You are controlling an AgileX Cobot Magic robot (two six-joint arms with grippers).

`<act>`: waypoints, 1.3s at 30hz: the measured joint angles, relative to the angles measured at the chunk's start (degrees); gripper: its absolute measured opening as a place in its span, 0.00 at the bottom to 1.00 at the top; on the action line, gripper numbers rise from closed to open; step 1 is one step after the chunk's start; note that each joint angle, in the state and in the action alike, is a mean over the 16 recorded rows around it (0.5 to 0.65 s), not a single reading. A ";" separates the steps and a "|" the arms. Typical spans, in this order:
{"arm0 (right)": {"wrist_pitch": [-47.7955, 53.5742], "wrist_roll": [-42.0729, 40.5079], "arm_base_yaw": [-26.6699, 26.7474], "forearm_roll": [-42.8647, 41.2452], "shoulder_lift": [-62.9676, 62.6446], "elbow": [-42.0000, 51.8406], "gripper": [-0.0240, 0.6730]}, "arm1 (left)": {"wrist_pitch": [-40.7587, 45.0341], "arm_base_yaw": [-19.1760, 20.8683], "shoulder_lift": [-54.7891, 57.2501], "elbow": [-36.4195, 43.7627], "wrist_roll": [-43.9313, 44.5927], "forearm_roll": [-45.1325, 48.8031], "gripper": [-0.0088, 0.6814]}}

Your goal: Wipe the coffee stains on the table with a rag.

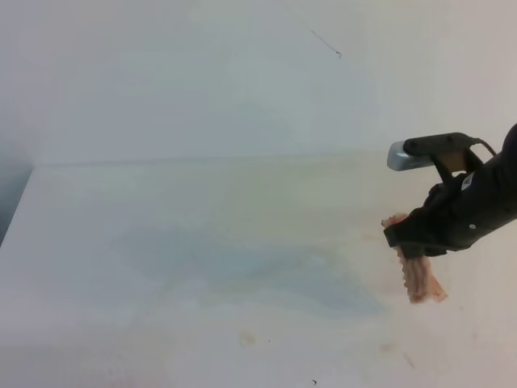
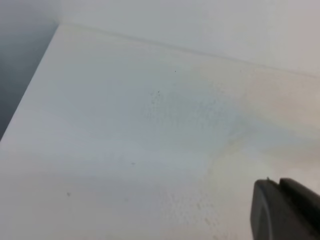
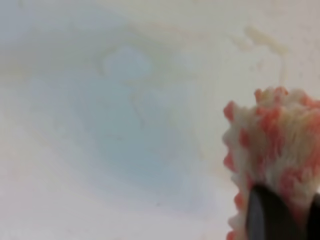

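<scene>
Your right gripper (image 1: pixel 414 242) hangs over the right side of the table (image 1: pixel 121 323), its dark fingers (image 3: pixel 265 215) pinching the rag (image 1: pixel 420 279). The cloth dangles from the jaws, pink-orange and cream, its scalloped edge turned toward the middle of the tabletop. From the overhead view you cannot tell whether its lower end touches the surface or hangs just clear of it.

No brand, label or lettering can be read anywhere on the arm, the rag or the table.

The coffee stains show only as faint marks: a small brownish smear (image 1: pixel 247 339) near the front edge, left of the rag, and another thin smudge (image 1: pixel 400 353) below it. In the right wrist view a pale tan streak (image 3: pixel 260 40) runs above the rag, and a bluish damp-looking sheen (image 1: pixel 266 267) spreads across the middle of the table.

The back edge of the table meets a white wall (image 1: pixel 202 81) along a straight line. The left edge falls away to a dark gap (image 1: pixel 10 198). The front and right edges lie outside the overhead frame. Everything left of your right gripper is open white surface.

Your left gripper (image 2: pixel 285 210) appears only as a dark block in the lower right corner of its own camera, above the bare tabletop and well apart from the rag. You cannot tell from that sliver whether its fingers are spread or pressed together.
</scene>
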 joint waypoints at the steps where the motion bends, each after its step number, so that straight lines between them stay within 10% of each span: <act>1: 0.19 0.02 0.00 -0.11 -0.42 0.00 0.25 | 0.00 0.00 0.00 0.00 0.00 0.00 0.01; 14: 2.49 0.12 0.00 -0.65 -8.75 0.00 0.61 | 0.00 0.00 0.00 0.00 0.00 0.00 0.01; 30: 7.32 -0.45 0.00 -3.13 -29.62 0.00 0.11 | 0.00 0.00 0.00 0.00 0.00 0.00 0.01; 39: 7.81 -0.45 0.00 -3.76 -33.03 0.02 0.03 | 0.06 0.00 0.10 -0.16 0.00 0.00 0.01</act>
